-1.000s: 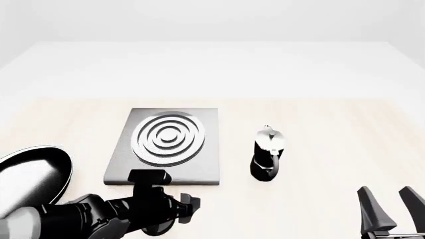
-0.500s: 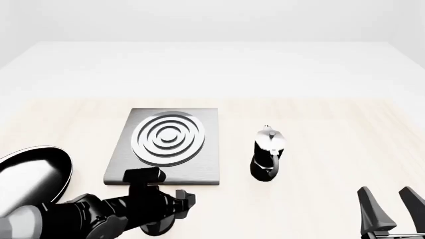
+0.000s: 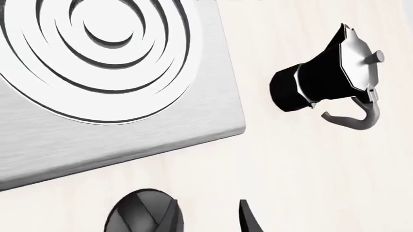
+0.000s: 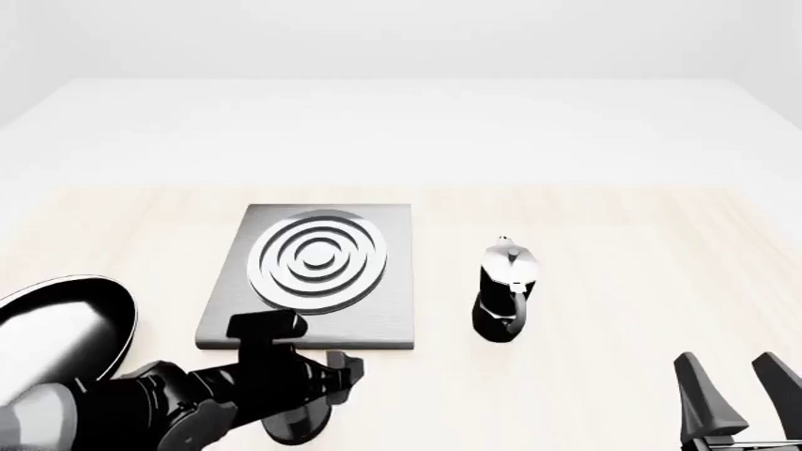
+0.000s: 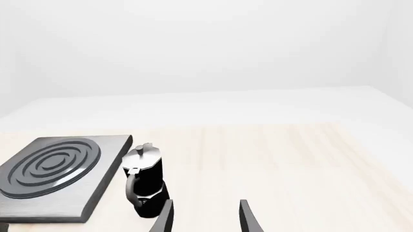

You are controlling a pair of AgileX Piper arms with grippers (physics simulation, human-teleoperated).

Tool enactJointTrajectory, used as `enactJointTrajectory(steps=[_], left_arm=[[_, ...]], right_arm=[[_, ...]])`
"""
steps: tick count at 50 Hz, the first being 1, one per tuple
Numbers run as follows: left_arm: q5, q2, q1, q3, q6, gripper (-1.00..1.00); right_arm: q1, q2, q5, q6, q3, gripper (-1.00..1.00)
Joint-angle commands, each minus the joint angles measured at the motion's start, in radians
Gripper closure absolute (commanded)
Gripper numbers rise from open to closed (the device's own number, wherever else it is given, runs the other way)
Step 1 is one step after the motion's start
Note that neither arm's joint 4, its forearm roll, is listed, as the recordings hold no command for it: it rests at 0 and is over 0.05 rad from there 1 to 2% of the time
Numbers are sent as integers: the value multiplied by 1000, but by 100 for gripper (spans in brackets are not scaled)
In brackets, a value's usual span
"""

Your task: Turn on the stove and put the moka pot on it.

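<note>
Right now we have our left gripper low over the table, just in front of the stove, with the black knob beneath it; two fingers show in the left wrist view, spread apart. Our right gripper hangs near the table's front right, fingers apart, holding nothing. The moka pot stands upright on the table just right of the stove. A frying pan lies at the far left.
</note>
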Motion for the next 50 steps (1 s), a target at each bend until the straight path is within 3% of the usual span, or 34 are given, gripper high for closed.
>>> enactJointTrajectory(steps=[1,32,39,50], left_arm=[[16,12,36,24,36,-100],[60,-57,62,19,57,-100],[157,-177,93,-35,109,-100],[356,-421,198,-190,267,-100]], right_arm=[[2,0,2,0,0,-100],[13,0,-1,-2,0,-100],[13,0,-3,-3,0,-100],[16,0,-13,-4,0,-100]])
